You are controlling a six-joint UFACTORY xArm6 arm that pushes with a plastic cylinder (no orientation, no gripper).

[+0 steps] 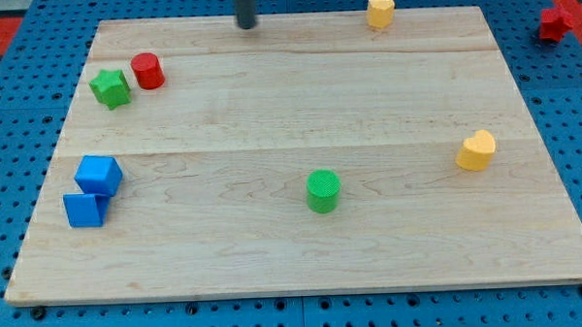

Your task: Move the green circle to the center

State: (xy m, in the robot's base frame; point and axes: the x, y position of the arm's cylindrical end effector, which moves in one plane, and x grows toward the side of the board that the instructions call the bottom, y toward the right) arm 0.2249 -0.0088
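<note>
Fingers: none fitted; no open or closed state applies, since the arm ends in a plain dark rod.
Tip position: my tip (246,25) sits at the view's top edge of the desk (299,115), left of centre, touching no block.
Tip to blocks: red cylinder is the nearest, down and to the view's left; green circle is well apart, toward the view's bottom.
Green circle (323,191): upright on the desk, slightly right of the middle line and below the middle, standing alone.
Red cylinder (148,70): upper left area, just beside the green star.
Green star (110,88): left of the red cylinder; contact between the two cannot be confirmed.
Blue blocks: two at the left edge, lower half; upper blue cube (99,175) touches the lower blue block (84,210).
Yellow hexagonal block (380,9): at the desk's top edge, right of my tip.
Yellow heart-shaped block (476,150): right side, mid height.
Red block (556,23): off the desk, on the blue pegboard (561,105) at the view's upper right; shape unclear.
</note>
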